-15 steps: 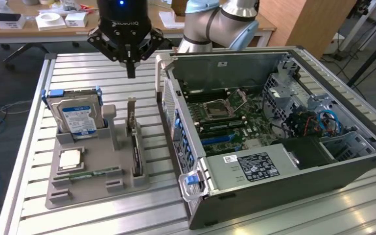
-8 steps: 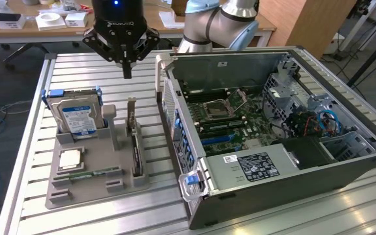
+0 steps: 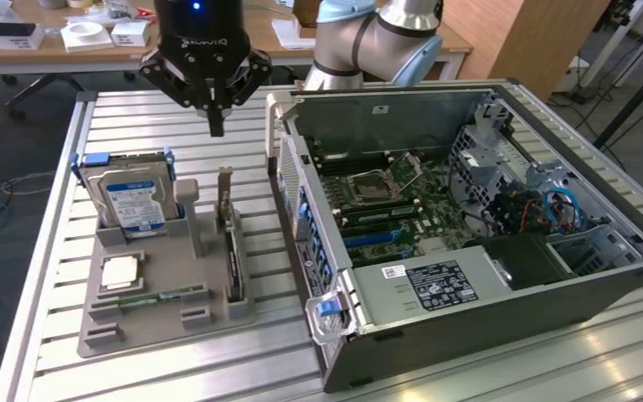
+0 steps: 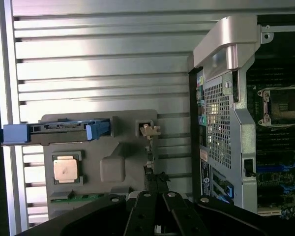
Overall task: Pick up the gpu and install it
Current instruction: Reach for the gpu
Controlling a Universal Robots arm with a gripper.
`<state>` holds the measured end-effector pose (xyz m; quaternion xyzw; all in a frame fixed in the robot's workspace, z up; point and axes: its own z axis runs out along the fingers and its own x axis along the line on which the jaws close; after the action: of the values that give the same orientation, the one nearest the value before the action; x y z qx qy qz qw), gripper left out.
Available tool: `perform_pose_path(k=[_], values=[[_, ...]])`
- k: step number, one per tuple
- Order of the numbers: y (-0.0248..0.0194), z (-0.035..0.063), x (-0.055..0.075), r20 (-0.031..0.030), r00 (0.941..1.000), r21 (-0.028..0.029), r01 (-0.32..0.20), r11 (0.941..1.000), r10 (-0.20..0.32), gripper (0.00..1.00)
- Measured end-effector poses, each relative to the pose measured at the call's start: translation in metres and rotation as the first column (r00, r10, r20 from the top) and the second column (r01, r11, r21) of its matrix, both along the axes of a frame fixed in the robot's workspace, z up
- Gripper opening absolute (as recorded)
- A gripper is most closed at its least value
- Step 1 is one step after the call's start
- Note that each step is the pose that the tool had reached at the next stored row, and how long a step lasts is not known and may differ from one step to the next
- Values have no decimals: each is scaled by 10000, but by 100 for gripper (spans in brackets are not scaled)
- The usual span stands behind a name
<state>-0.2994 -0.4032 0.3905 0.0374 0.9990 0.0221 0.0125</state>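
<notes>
My hand (image 3: pixel 215 126) hangs pointing straight down, its fingers pressed together into one narrow tip and holding nothing. In the wrist view my hand (image 4: pixel 155 206) sits over the end of the gpu (image 4: pixel 155 178), which I see edge-on as a thin dark strip.

The gpu (image 3: pixel 230 251) stands on its long edge in a slot of the grey holder (image 3: pixel 143 328), its metal bracket rising at the end nearer me. There is open air all round my fingers.

On the exterior view's right, the open computer case (image 3: pixel 501 356) lies just beside the holder, with a narrow strip of slatted desk (image 3: pixel 131 117) between them, and its motherboard (image 3: pixel 388 201) faces up. On the exterior view's left, the hard drive (image 3: pixel 131 197) stands upright in the holder, well apart from the card, with a processor chip (image 3: pixel 120 273) lying flat and a RAM stick (image 3: pixel 156 296) standing on its long edge in front of it.

My own fingers cover the card's near end in the wrist view, and I cannot make out its fan face.
</notes>
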Motion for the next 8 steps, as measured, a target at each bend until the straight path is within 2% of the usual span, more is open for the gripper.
perform_pose_path(k=[8], values=[[-148, 0, -32, 0, 10000, 3, 0, 10000, 0, 10]])
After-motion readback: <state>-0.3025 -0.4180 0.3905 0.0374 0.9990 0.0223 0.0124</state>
